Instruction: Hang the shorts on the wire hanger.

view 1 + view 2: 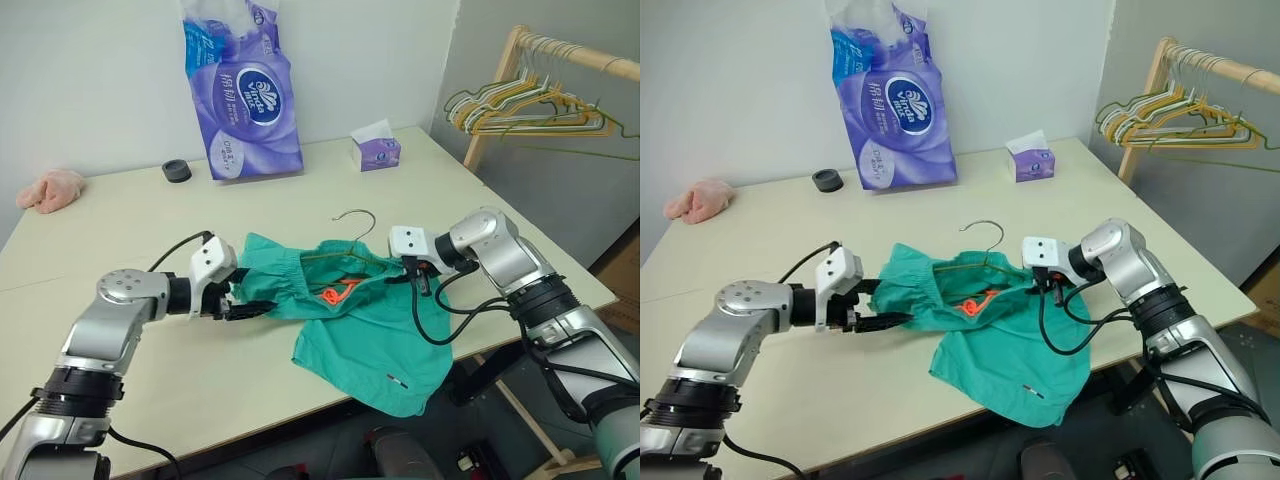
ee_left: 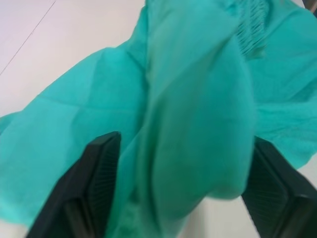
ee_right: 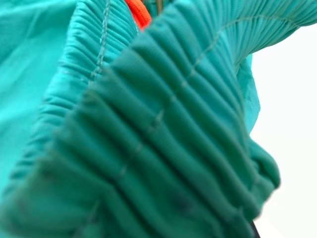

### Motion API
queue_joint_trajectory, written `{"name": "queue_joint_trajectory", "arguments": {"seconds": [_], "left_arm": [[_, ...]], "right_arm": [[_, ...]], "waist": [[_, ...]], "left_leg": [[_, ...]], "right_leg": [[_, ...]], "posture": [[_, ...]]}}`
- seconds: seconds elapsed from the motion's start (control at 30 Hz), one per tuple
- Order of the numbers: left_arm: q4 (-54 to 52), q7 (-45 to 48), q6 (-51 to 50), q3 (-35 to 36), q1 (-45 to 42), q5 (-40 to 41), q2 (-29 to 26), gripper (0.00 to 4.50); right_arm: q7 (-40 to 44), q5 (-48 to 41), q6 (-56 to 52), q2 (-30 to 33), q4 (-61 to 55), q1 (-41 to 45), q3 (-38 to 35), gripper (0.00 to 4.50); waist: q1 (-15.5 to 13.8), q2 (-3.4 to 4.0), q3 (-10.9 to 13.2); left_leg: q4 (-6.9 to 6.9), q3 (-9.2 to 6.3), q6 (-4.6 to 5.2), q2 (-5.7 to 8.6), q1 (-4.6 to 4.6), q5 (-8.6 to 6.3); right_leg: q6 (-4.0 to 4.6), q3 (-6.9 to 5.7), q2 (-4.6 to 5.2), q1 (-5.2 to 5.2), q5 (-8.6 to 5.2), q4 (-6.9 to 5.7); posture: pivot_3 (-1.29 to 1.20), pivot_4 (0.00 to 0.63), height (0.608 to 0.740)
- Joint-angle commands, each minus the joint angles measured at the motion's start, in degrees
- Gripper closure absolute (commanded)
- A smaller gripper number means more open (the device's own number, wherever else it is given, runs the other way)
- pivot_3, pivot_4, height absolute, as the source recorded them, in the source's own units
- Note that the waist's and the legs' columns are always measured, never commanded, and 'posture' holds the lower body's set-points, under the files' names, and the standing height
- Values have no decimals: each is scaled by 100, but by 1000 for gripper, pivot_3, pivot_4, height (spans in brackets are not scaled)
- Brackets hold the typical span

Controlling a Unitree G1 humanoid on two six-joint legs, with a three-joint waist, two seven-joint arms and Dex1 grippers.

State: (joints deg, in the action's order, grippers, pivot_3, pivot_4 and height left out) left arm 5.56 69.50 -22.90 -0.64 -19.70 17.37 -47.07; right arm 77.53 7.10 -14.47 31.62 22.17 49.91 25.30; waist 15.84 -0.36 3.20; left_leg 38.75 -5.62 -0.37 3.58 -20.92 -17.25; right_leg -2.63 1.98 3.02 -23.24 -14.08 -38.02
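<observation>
A: Where are the shorts [image 1: 350,320] right now?

B: Lower middle of the head views, spread on the pale surface [image 1: 150,230] with one leg drooping over its near edge. The gathered waistband faces the back wall, and a small orange bit shows inside it.

A: And the wire hanger [image 1: 352,240]?

B: Just above the waistband in the picture. Its curled hook lies bare on the surface, and the rest runs into the waist opening, under the cloth.

A: What is the left end effector [image 1: 250,308] doing?

B: It sits at the left edge of the shorts, fingers [image 2: 94,183] spread wide. In its wrist view a fold of teal cloth bulges between the two black fingers, but they are not pressed onto it.

A: The right end effector [image 1: 412,268]?

B: At the right end of the waistband, pressed together and pinching the elastic there. Its wrist view has the ribbed waistband right up against the camera.

A: Anything else around?

B: A purple tissue pack [image 1: 245,100] stands upper centre against the wall, a small tissue box [image 1: 376,148] to its right, a black round cap [image 1: 177,170] to its left, a pink cloth lump [image 1: 50,190] at far left, and a wooden rack of hangers [image 1: 520,100] at upper right.
</observation>
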Motion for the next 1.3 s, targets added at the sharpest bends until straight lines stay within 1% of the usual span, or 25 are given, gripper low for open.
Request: {"name": "queue_joint_trajectory", "arguments": {"seconds": [0.03,0.13,0.27,0.3,0.37,0.5,0.57,0.67,0.7,0.97,1.17,1.3], "left_arm": [[228,179,179,87,-198,38,-87,893],[341,216,320,-81,-230,-88,-19,893],[721,-174,658,-206,-442,-389,286,893],[835,-242,743,-209,-512,-447,341,1070],[1044,-348,924,-200,-627,-548,433,1446],[1391,-675,915,71,-960,-356,735,2654],[1394,-643,785,123,-950,-252,775,3233],[1179,-415,642,33,-704,-180,690,4228],[1127,-416,608,34,-625,-174,677,4475],[1269,-787,566,207,-536,-251,662,4475],[1237,-850,788,49,-373,-472,634,4475],[1027,-841,842,1,-298,-460,730,4475]], "right_arm": [[45,-166,-91,113,-274,44,-246,4500],[47,-227,-196,146,-358,29,-250,4500],[29,-272,-259,177,-411,30,-244,4500],[27,-278,-270,180,-415,34,-241,4500],[28,-281,-288,188,-429,33,-238,4500],[39,-289,-349,271,-553,-58,-242,4500],[17,-299,-407,291,-607,-103,-256,4500],[3,-296,-457,343,-645,-157,-281,4500],[20,-308,-480,390,-656,-178,-304,4500],[329,-567,-693,957,-1252,-584,-453,4500],[323,-773,-1055,1195,-1644,-796,-539,4500],[261,-825,-1186,1166,-1716,-780,-538,4500]], "waist": [[-2,1,-1],[2,1,-1],[-10,3,-5],[-10,2,-6],[12,2,-7],[10,3,-9],[27,5,-15],[65,9,-18],[86,10,-19],[74,10,-20],[91,10,-20],[86,10,-20]], "left_leg": [[0,-1,0,0,0,0],[1,0,-1,0,0,0],[0,-1,-1,1,0,-1],[2,-2,0,2,-1,-1],[3,-1,0,2,-1,-2],[1,-2,-1,3,-1,-2],[2,-1,0,3,-3,-3],[0,-1,-1,2,-2,-3],[0,-1,-1,2,-2,-3],[1,-5,1,3,-5,-5],[0,-5,1,3,-4,-5],[0,-5,1,3,-5,-6]], "right_leg": [[0,0,0,0,0,0],[0,1,1,0,0,1],[0,1,1,0,0,1],[0,-1,3,1,0,1],[0,0,3,1,0,1],[0,0,3,-2,0,-1],[-1,0,3,-2,0,0],[-1,1,3,-3,0,-1],[-1,1,3,-3,0,-1],[-2,-2,5,-1,-1,3],[-3,-2,4,-1,-2,2],[-3,-2,5,-1,-2,2]], "posture": [[-292,6,740],[-296,7,740],[-295,7,740],[-297,7,740],[-300,8,740],[-300,8,740],[-300,8,740],[-306,12,740],[-305,12,740],[-298,15,740],[-305,19,740],[-307,20,740]]}}
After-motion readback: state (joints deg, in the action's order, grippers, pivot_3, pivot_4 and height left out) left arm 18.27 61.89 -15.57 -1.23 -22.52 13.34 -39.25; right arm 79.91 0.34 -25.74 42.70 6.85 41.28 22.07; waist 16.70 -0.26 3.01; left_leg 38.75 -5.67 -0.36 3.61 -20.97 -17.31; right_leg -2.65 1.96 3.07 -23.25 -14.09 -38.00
